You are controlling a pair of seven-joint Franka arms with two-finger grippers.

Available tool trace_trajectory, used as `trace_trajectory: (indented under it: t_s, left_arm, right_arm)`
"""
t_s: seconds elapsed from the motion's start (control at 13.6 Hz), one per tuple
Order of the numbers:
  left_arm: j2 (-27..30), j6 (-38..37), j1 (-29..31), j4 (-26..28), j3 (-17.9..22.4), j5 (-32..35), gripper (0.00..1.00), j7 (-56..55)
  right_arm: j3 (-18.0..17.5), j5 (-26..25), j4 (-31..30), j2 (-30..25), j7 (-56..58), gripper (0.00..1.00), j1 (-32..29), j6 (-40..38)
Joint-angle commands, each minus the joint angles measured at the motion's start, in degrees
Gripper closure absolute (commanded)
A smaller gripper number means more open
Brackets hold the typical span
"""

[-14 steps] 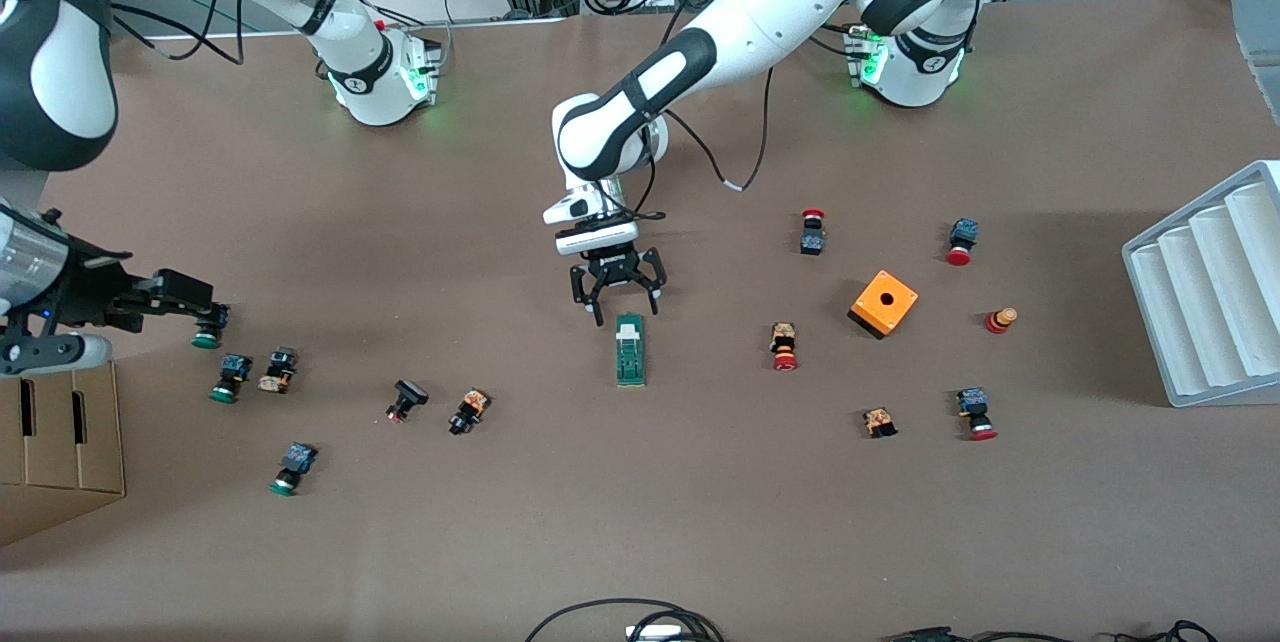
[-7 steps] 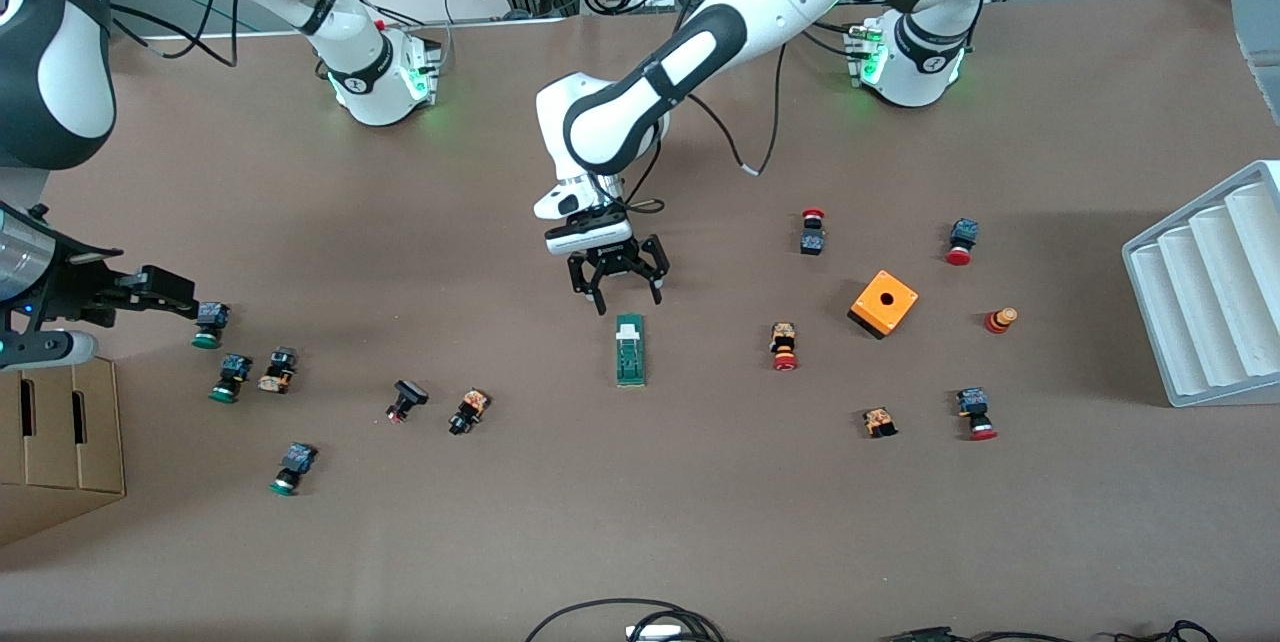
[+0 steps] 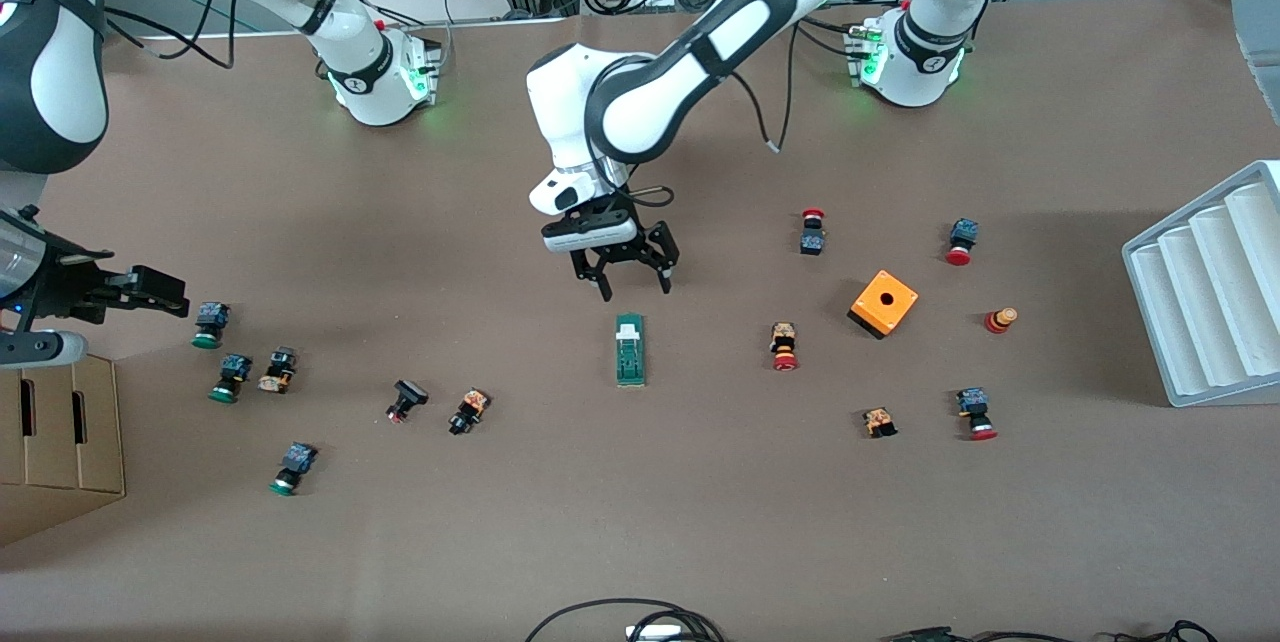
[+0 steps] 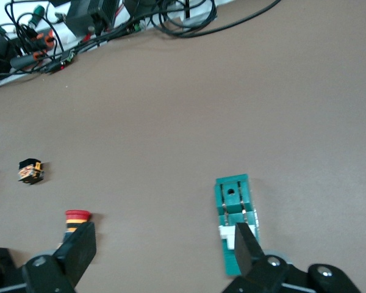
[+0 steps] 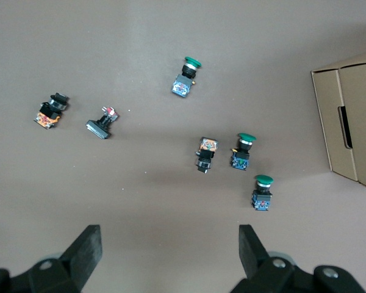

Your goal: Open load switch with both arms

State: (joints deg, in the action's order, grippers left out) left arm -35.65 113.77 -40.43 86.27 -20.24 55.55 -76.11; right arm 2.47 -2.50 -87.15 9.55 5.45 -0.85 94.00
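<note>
The load switch [image 3: 630, 350], a narrow green block with a white piece at the end toward the robot bases, lies flat mid-table. My left gripper [image 3: 632, 284] hangs open over the bare table just off that white end, touching nothing. In the left wrist view the load switch [image 4: 235, 223] shows partly under one finger [image 4: 244, 244] of the left gripper [image 4: 165, 241]. My right gripper [image 3: 172, 290] hovers open and empty at the right arm's end of the table, beside a green-capped button [image 3: 208, 325]. In the right wrist view the right gripper [image 5: 169, 241] has only bare table between its fingers.
Green-capped buttons [image 5: 262, 192] lie scattered toward the right arm's end, beside a cardboard box [image 3: 60, 432]. Red-capped buttons [image 3: 784, 347] and an orange box with a hole [image 3: 884, 303] lie toward the left arm's end, where a white ribbed rack [image 3: 1210, 292] stands. Cables [image 3: 640, 622] cross the front edge.
The left gripper has lifted and drawn back from the load switch toward the bases. The right gripper has pulled away from the green-capped button toward the table's end.
</note>
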Motion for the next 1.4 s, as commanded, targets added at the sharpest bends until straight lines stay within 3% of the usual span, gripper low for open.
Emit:
trace_trajectory:
  t_s: [0.0, 0.15, 0.74, 1.03, 1.33]
  left_arm:
    - [4.79, 0.05, 3.16, 0.92, -0.06, -7.45, 0.00, 9.72]
    - [7.16, -0.30, 5.97, 0.22, -0.06, -13.69, 0.00, 16.92]
    - [13.85, -4.60, 15.55, -0.92, 0.02, -34.17, 0.00, 38.39]
    - [14.38, -14.52, 19.33, -6.01, 0.02, -38.32, 0.00, 46.82]
    - [14.91, -19.63, 25.48, -8.57, 0.02, -42.89, 0.00, 56.66]
  right_arm:
    - [-0.54, 1.52, 0.93, 0.65, -0.70, 0.00, -0.64, -1.80]
    - [-0.36, 3.98, 1.02, 0.91, -0.44, 0.00, -1.51, -3.99]
    - [-0.80, 3.91, -4.52, -5.15, 0.18, 0.00, -3.54, -2.24]
    - [-0.80, 4.43, -2.42, -4.45, -0.35, 0.00, -3.54, -2.94]
    - [-0.89, 4.69, -2.32, -4.10, -0.35, 0.00, -3.63, -3.03]
